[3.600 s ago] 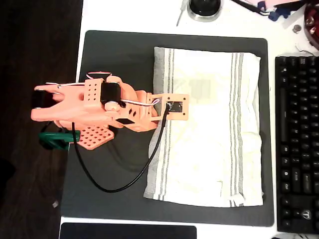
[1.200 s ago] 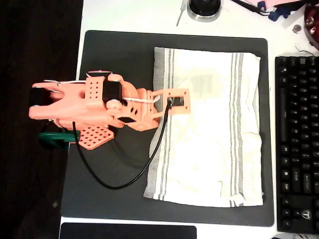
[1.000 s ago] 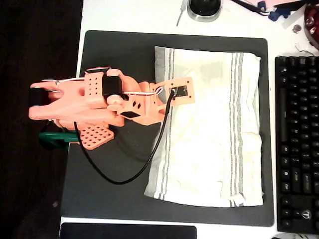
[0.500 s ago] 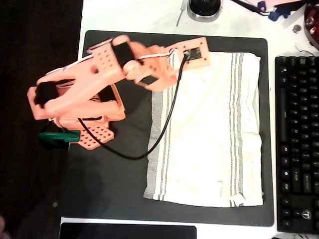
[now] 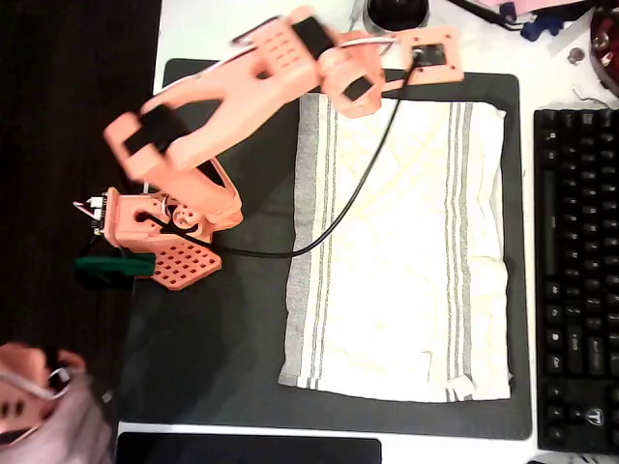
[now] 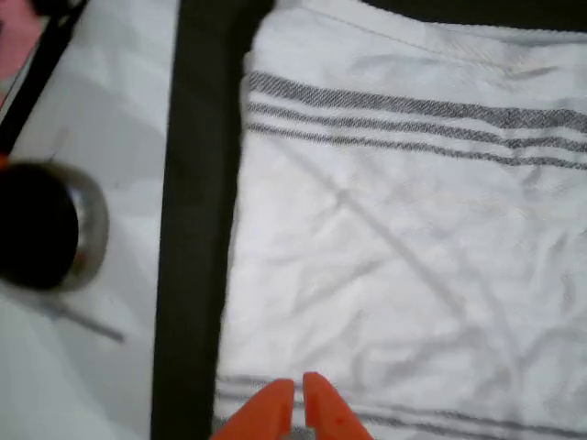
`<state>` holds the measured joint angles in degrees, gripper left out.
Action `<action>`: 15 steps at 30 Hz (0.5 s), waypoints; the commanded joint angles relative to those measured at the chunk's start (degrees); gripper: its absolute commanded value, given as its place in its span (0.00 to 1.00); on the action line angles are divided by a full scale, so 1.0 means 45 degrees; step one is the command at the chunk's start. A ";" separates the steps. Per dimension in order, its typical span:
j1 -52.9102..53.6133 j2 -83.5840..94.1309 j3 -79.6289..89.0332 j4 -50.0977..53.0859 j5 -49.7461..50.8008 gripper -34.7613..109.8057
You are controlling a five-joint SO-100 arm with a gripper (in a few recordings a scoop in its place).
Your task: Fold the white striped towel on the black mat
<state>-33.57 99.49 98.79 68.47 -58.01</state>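
The white striped towel (image 5: 401,246) lies flat, unfolded, on the right half of the black mat (image 5: 213,329). A black keyboard (image 5: 577,280) borders the mat's right edge; a round dark object (image 5: 397,14) sits beyond the top edge. The gripper (image 6: 295,403), fingertips nearly together and holding nothing, hovers over the towel's upper edge. A black cable (image 5: 338,213) crosses the towel's left stripes. The mat's left half holds the arm's base.

The white striped towel (image 5: 397,246) lies spread flat on the black mat (image 5: 218,329), its grey stripe bands running along the left and right edges. The orange arm (image 5: 242,92) reaches diagonally toward the mat's far edge (its black cable (image 5: 338,208) trails across the towel). A black keyboard (image 5: 577,271) sits on the white bench (image 5: 261,34), just right of the mat.
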 commanded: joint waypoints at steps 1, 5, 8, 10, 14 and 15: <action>-0.0547 -0.1406 -0.1191 0.0508 0.0254 0.26; -0.0801 -0.3047 -0.2266 0.0586 0.0195 0.28; -0.0898 -0.4375 -0.3359 0.0625 0.0273 0.29; -0.0879 -0.5313 -0.4219 0.0762 0.0332 0.30; -0.0859 -0.6602 -0.5273 0.0625 0.0391 0.32; -0.0859 -0.6836 -0.5449 0.0684 0.0371 0.32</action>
<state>-36.83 69.35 77.61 70.75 -56.34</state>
